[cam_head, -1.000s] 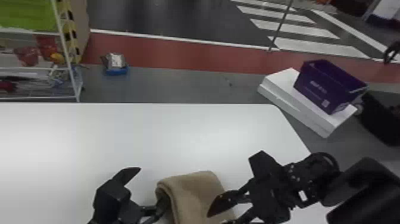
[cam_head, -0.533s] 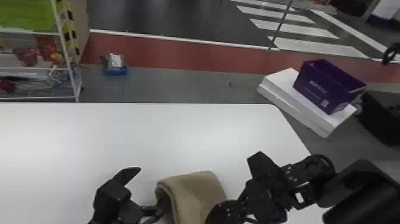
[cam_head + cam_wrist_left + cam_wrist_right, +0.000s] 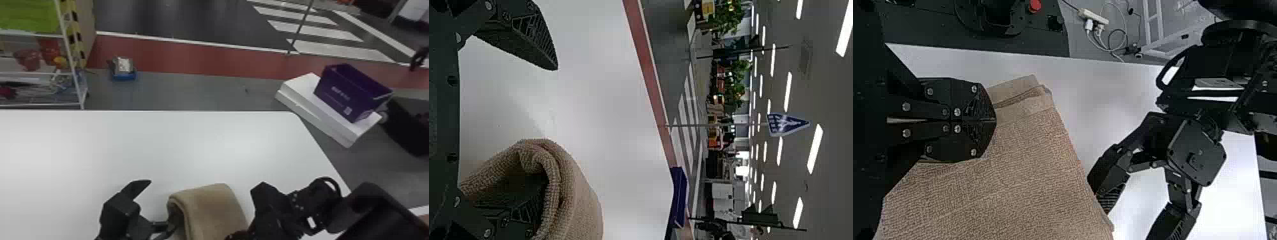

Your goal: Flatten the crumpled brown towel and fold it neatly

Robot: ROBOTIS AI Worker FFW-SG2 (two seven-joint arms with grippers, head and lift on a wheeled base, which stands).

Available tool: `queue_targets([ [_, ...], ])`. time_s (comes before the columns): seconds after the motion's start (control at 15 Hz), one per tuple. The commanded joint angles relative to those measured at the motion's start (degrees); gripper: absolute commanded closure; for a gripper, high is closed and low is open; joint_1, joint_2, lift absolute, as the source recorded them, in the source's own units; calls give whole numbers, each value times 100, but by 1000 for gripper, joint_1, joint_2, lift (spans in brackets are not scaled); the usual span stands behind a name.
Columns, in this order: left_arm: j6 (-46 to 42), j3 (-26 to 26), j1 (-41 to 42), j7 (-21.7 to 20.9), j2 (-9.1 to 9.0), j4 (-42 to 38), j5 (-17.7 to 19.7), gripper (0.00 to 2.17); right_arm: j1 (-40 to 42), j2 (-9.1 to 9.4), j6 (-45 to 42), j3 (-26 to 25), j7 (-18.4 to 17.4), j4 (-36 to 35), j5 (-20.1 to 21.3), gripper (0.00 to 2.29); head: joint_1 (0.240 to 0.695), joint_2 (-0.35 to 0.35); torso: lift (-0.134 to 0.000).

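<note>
Item: right gripper (image 3: pixel 994 120), at the near part of the towel (image 3: pixel 1018 180), fingers together over its layered edge; whether cloth is caught between them, cannot tell.

Item: towel, brown, on the table (image 3: pixel 207 143) at the head view's bottom edge, already partly folded, its left side arched up in a loop.

Item: left gripper (image 3: pixel 549 132), at that loop, fingers wide apart, one inside the fold, the other outside over bare table (a hook, not a grip).

Hazards, as judged: lifting on the right with only the top layer pinched would part the layers and skew the fold. Pulling the left finger out askew could drag the loop along and ruck the cloth. Raising the left arm without closing could let the towel slide off.

Item, beyond the table: purple crate (image 3: pixel 351 92), resting on white boxes (image 3: pixel 319 111).
</note>
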Motion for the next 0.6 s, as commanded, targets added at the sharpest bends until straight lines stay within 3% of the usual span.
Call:
queue_targets([
  [0.0,2,14,2,0,-15,0,-9,181,-16,-10,-69,46,28,46,62,1747,695,-285,-124],
  [0.13,90,-21,-7,-9,-15,-9,-431,181,-25,-10,-69,46,28,46,70,1747,695,-285,-124],
  [0.27,793,-126,-86,-308,-15,-35,-1380,167,-25,-10,-69,46,28,54,88,1747,695,-282,-124],
  [0.53,986,164,-227,-1652,-15,-176,-1793,161,-34,-2,-69,63,28,54,114,1747,695,-285,-124],
])
